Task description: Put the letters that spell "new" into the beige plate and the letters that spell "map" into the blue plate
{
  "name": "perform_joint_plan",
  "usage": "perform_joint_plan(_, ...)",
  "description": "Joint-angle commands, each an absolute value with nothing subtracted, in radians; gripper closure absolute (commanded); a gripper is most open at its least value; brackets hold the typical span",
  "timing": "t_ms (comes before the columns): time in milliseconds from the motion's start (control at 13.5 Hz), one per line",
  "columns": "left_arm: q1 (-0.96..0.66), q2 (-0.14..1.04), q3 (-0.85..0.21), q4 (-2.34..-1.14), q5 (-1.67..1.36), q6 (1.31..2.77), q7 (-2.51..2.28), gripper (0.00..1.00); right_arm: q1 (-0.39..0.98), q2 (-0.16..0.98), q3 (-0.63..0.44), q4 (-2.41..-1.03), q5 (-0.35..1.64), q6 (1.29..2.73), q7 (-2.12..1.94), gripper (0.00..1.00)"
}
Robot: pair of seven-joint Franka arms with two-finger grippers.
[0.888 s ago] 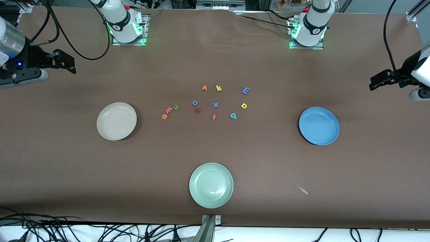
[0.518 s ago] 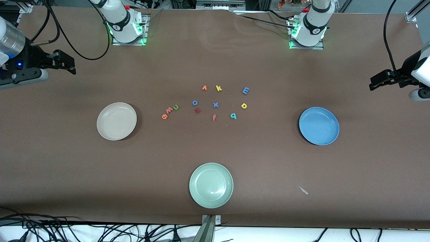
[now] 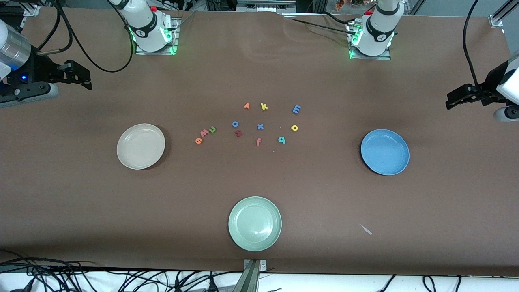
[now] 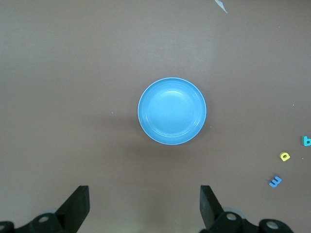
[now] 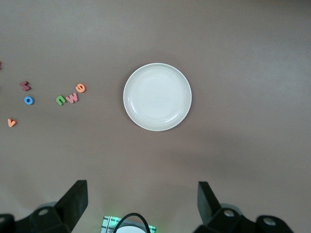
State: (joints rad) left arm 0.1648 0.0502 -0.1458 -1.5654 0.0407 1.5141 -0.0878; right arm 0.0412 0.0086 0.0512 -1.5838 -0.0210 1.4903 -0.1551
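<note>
The beige plate (image 3: 140, 146) (image 5: 157, 97) lies toward the right arm's end and the blue plate (image 3: 384, 152) (image 4: 172, 111) toward the left arm's end. Between them lie the green n (image 3: 212, 129) (image 5: 60, 100), salmon w (image 3: 203, 133) and orange e (image 3: 198, 140) in a row. The blue m (image 3: 297, 109) (image 4: 275, 181), yellow a (image 3: 294, 127) and teal p (image 3: 282, 140) lie closer to the blue plate. My right gripper (image 3: 86, 77) (image 5: 141, 204) hangs open and empty high over its table end. My left gripper (image 3: 450, 102) (image 4: 144, 206) does the same over its end.
A pale green plate (image 3: 254, 223) sits nearest the front camera. Among the letters lie an orange v (image 3: 246, 106), yellow k (image 3: 264, 106), blue o (image 3: 235, 124), blue x (image 3: 260, 126), a dark red letter (image 3: 238, 133) and a salmon f (image 3: 258, 141). A white scrap (image 3: 367, 230) lies nearer the camera than the blue plate.
</note>
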Motion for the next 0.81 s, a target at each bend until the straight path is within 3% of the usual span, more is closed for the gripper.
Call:
perform_joint_plan(0, 0.166, 0.035, -0.14, -1.58, 0.018, 1.523, -0.064, 0.0, 0.034, 0.005, 0.063, -1.585, -0.034, 1.496, -0.144, 0.0)
perform_joint_plan(740, 0.167, 0.034, -0.14, -1.58, 0.018, 1.52, -0.064, 0.0, 0.034, 0.005, 0.063, -1.577, -0.029, 1.496, -0.149, 0.0)
